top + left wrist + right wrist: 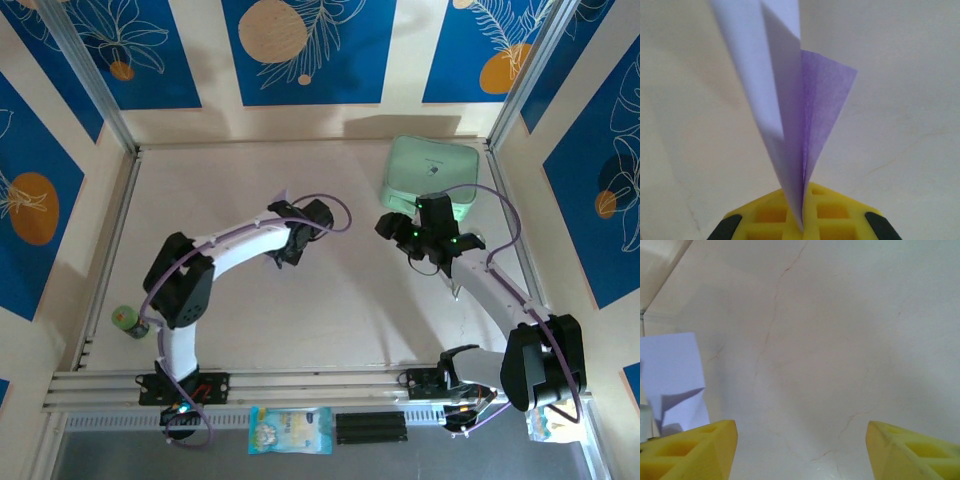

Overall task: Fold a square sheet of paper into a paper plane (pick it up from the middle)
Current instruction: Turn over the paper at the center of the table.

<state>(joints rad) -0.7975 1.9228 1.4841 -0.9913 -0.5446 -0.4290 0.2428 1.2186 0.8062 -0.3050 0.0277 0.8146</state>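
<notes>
The folding has barely begun, as I judge it: the sheet of paper (790, 120) is only pinched up and bunched, not yet a finished plane. The left gripper (802, 222) is clenched on one end of it, and the layers fan apart away from the jaws. The right gripper (800, 450) hangs over the table (330, 320) with jaws spread and nothing between them. The paper shows at the left of its wrist view, apart from its fingers. The next move probably calls for the right gripper to reach the free layers and pinch them for the first crease, gently, because such thin paper tears easily.
</notes>
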